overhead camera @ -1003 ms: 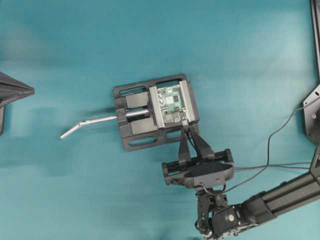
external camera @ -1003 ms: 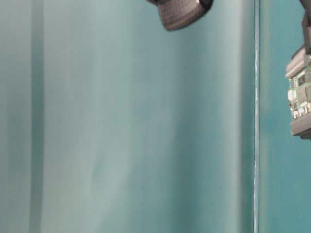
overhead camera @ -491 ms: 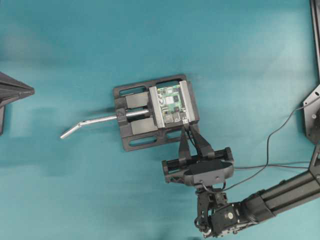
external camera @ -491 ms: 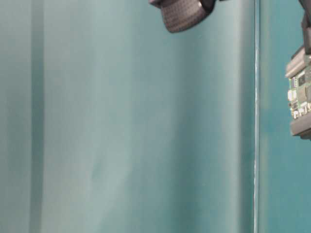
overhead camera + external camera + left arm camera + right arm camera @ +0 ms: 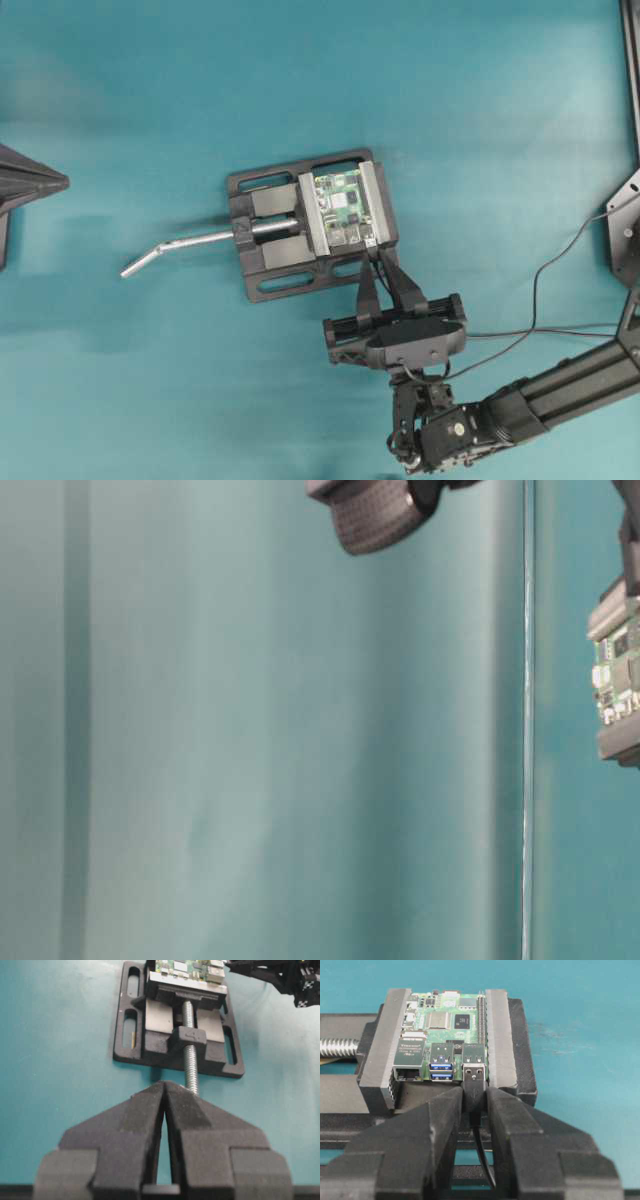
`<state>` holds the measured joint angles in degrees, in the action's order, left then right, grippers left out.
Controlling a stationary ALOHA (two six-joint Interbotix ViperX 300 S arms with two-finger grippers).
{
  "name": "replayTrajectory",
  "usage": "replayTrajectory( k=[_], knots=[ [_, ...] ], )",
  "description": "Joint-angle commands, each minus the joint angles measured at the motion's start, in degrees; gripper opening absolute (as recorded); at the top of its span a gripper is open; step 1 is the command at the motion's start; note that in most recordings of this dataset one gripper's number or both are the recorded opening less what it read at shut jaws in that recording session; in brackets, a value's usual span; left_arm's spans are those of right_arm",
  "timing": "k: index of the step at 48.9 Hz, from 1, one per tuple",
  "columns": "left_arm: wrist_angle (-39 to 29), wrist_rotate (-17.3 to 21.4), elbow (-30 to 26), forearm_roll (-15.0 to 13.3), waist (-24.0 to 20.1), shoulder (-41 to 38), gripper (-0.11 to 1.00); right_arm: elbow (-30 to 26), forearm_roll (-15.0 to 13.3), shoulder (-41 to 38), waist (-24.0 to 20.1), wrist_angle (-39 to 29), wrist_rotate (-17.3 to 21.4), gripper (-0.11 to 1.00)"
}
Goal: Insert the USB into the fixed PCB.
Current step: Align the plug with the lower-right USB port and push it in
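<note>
The green fixed PCB (image 5: 343, 207) is clamped in a black vise (image 5: 272, 268) in the middle of the table. It also shows in the right wrist view (image 5: 447, 1020), the left wrist view (image 5: 187, 967) and the table-level view (image 5: 615, 670). My right gripper (image 5: 474, 1091) is shut on the black USB (image 5: 474, 1085). The silver tip sits at the mouth of the right-hand port, beside the blue ports (image 5: 441, 1071); how deep it sits I cannot tell. In the overhead view my right gripper (image 5: 375, 253) touches the vise's near end. My left gripper (image 5: 164, 1085) is shut and empty, far left in the overhead view (image 5: 64, 182).
The vise's silver bent handle (image 5: 160, 250) sticks out to the left toward my left gripper. The thin black USB cable (image 5: 538, 290) runs off to the right edge. A dark part of the right arm (image 5: 375, 515) hangs at the top of the table-level view.
My right wrist has shifted slightly while the fingers stay shut on the USB at the port. The left arm has not moved.
</note>
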<state>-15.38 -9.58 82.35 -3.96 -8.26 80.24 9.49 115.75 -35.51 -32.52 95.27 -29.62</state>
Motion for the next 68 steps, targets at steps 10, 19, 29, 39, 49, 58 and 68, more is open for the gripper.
replayTrajectory(
  k=[10, 19, 29, 39, 49, 58, 68],
  knots=[
    [0.3, -0.4, -0.8, 0.2, -0.1, -0.4, 0.06, -0.6, -0.6, 3.3, 2.7, 0.3, -1.0, 0.21],
    [0.3, -0.4, -0.7, 0.2, -0.1, -0.4, 0.06, -0.6, -0.7, 3.3, 3.0, 0.2, -0.9, 0.21],
    [0.3, -0.2, -0.8, 0.2, -0.1, -0.4, 0.06, -0.6, -0.7, 3.8, 3.2, 0.2, -1.0, 0.21],
    [0.3, -0.2, -0.8, 0.2, -0.1, -0.4, 0.06, -0.6, -0.7, 4.1, 3.3, 0.2, -1.1, 0.21],
    [0.3, -0.2, -0.8, 0.2, -0.1, -0.4, 0.06, -0.5, -0.7, 4.1, 3.3, 0.1, -1.1, 0.21],
    [0.3, -0.2, -0.8, 0.2, -0.1, -0.4, 0.06, 0.0, -0.7, 4.0, 3.7, -0.8, -1.1, 0.21],
    [0.3, -0.2, -0.8, 0.2, -0.1, -0.4, 0.06, 0.4, -1.5, 4.0, 4.2, -1.1, -1.8, 0.21]
  ],
)
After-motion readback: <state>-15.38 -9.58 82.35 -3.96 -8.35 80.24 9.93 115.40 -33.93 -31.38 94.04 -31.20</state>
